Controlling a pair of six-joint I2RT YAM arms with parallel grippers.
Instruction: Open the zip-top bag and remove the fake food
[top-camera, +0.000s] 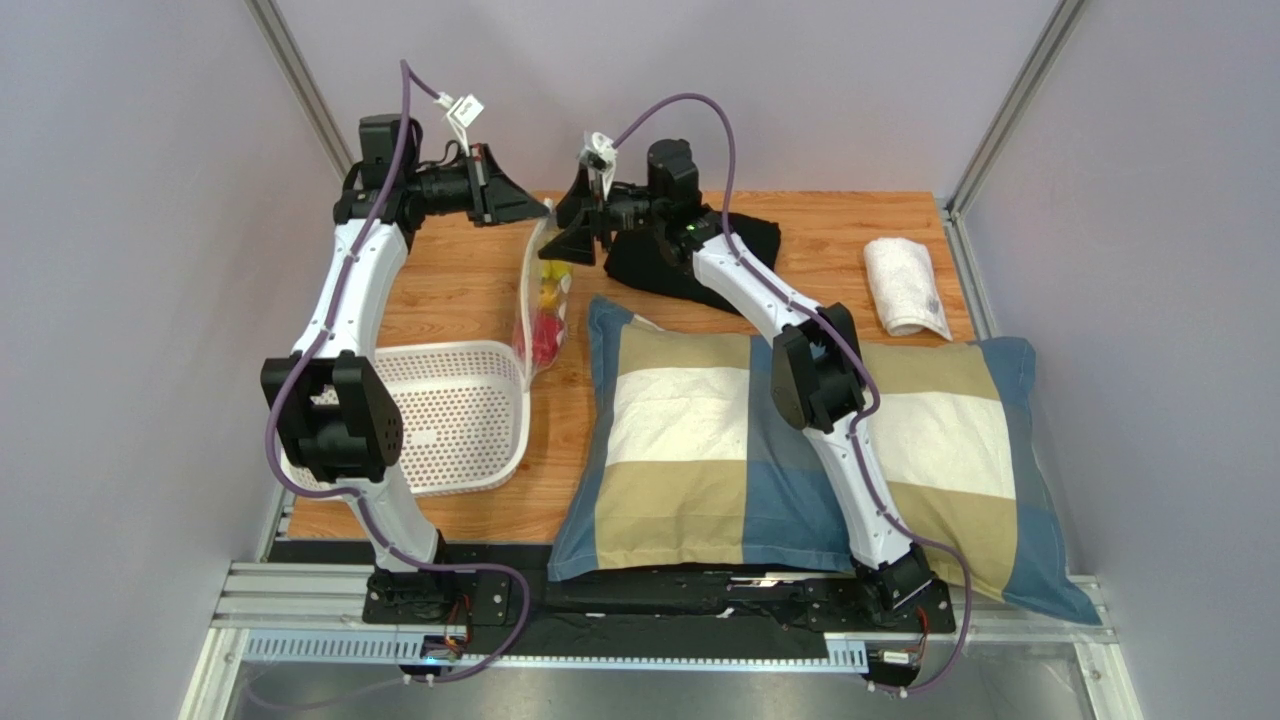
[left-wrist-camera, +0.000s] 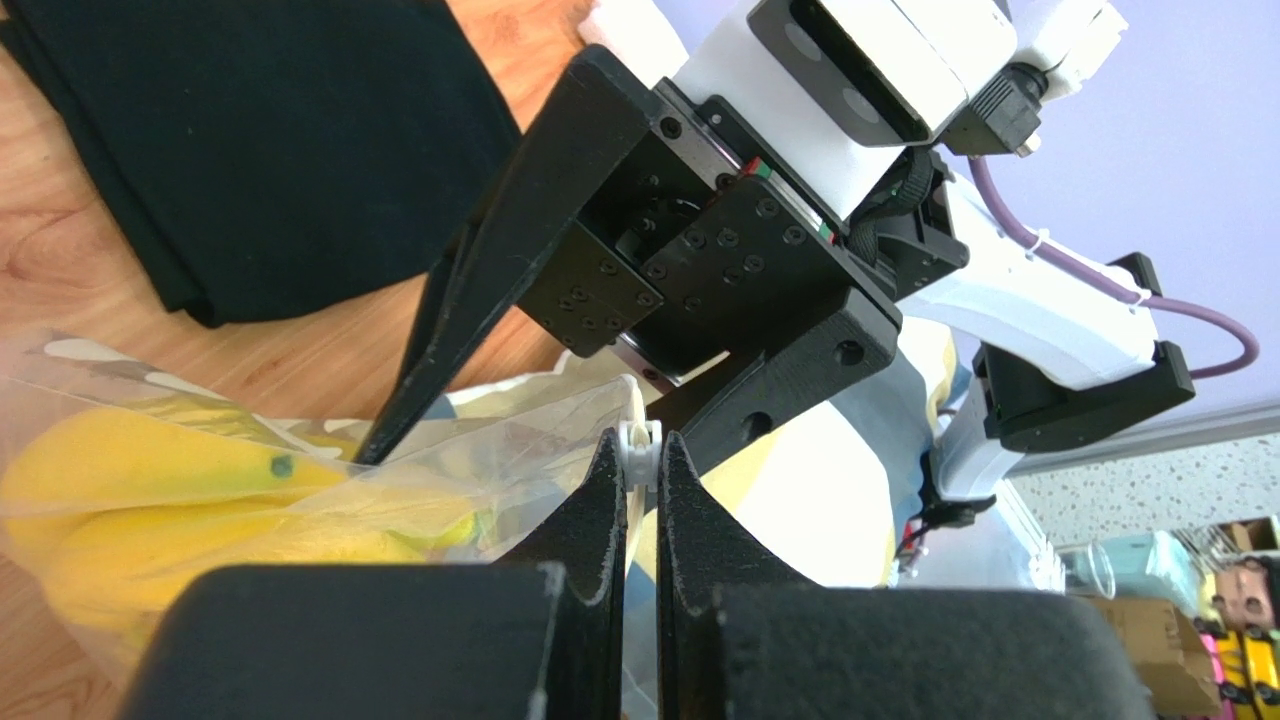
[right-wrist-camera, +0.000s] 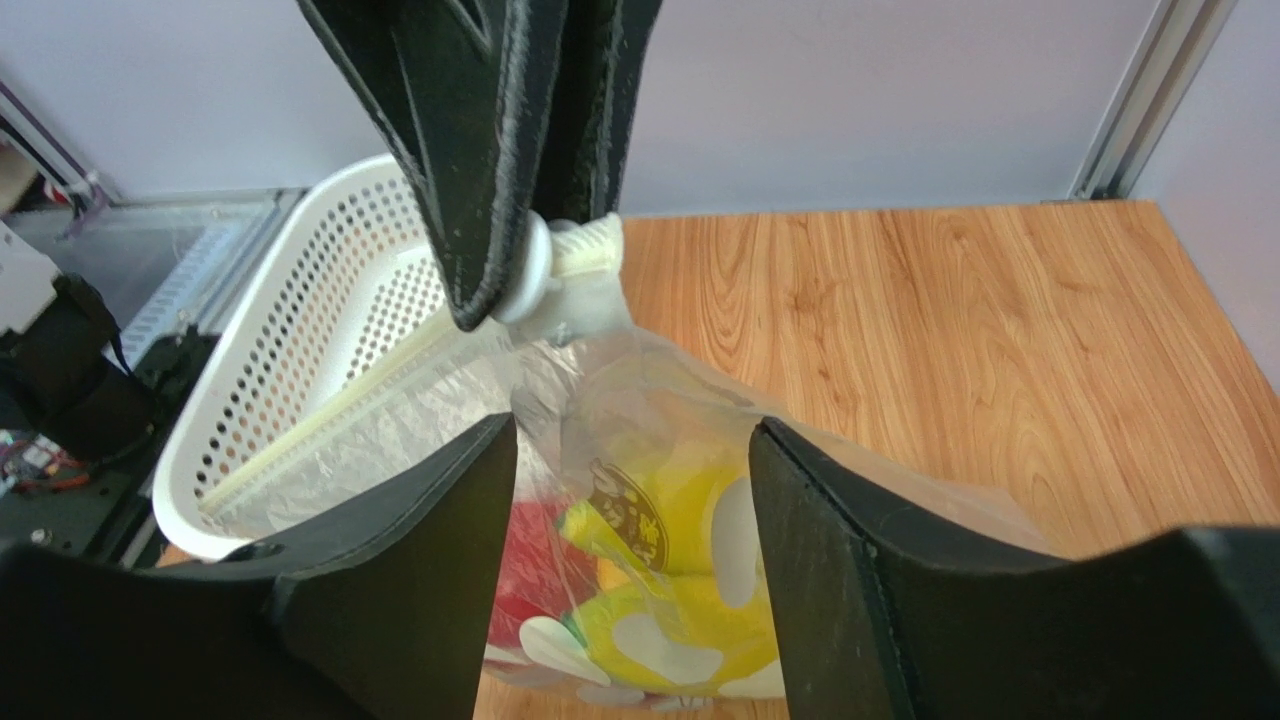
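Right wrist view: left end effector (right-wrist-camera: 529, 293) is seen clamped together on the top edge of the zip-top bag (right-wrist-camera: 661, 420). The bag hangs from it over the tabletop (right-wrist-camera: 932, 330), just beside the white basket (right-wrist-camera: 286, 315). Right end effector (right-wrist-camera: 631, 435) is held with jaws apart, straddling the bag just under the seal, with nothing gripped. Fake food (right-wrist-camera: 676, 510) is sagged low in the bag; yellow and red pieces can be made out.

Seal looks not yet parted, so the step is judged to be getting the mouth open. It is best done if the right jaws are closed on the top edge just beside the left grip, film only, toys kept out of the pinch. The two grips are then drawn apart along the zip line. The bag should be kept lifted so the load stays low. Thin film could slip or tear if yanked.
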